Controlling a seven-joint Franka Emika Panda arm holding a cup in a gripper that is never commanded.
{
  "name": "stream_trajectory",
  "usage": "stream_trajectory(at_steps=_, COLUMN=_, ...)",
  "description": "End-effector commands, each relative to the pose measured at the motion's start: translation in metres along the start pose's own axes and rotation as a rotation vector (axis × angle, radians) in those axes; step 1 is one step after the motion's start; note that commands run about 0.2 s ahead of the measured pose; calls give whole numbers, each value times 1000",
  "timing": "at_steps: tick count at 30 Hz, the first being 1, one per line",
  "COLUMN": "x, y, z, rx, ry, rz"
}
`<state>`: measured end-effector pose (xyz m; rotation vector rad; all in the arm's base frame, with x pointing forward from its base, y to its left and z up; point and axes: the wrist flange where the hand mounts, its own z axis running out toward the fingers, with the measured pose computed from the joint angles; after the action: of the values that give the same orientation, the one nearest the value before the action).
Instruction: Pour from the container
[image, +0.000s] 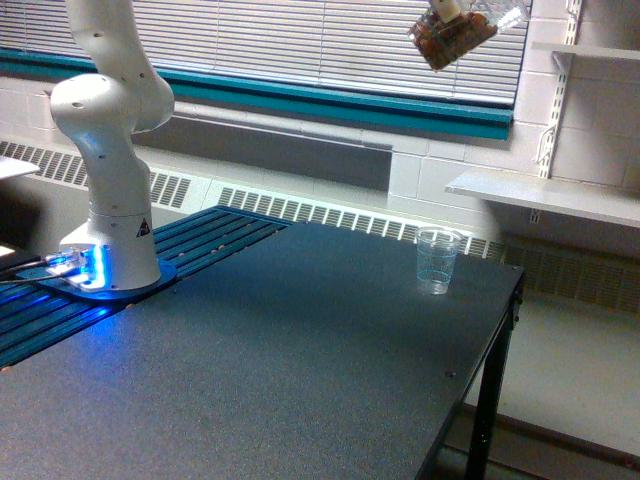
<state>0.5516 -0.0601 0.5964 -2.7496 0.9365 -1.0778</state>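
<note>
High at the top of the exterior view hangs the container, a small clear rounded jar tilted on its side and filled with brown pieces. Only a pale sliver of my gripper shows at the frame's top edge, shut on the container; the rest of it is cut off. The container hangs far above the dark table. Below it, a little to the exterior view's left, a taller ribbed clear plastic cup stands upright on the table near its far right corner and looks empty.
The arm's white base stands at the exterior view's left with a blue glow, on a blue slatted surface. The table's right edge drops to the floor. A white shelf juts out from the wall behind the cup.
</note>
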Motion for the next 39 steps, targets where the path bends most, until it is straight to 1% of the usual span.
stream_trajectory(at_steps=1, x=1, y=-2, z=-2, rx=-7, ry=10, rz=-11)
stream_trajectory(at_steps=9, x=-6, y=-5, z=-3, rx=-5, ry=10, rz=-19)
stream_trajectory(at_steps=12, x=-9, y=-8, z=-3, rx=-6, ry=15, rz=-33)
stream_trajectory(at_steps=19, x=-21, y=-18, z=-1, rx=11, ry=11, rz=-70)
stream_trajectory(at_steps=27, x=-42, y=-37, z=4, rx=51, ry=-3, rz=-147)
stream_trajectory(at_steps=30, x=-51, y=-46, z=5, rx=64, ry=-9, rz=-184)
stream_trajectory(at_steps=36, x=-71, y=-64, z=10, rx=103, ry=-30, rz=-264)
stream_trajectory(at_steps=39, x=-80, y=-72, z=12, rx=110, ry=-34, rz=-306)
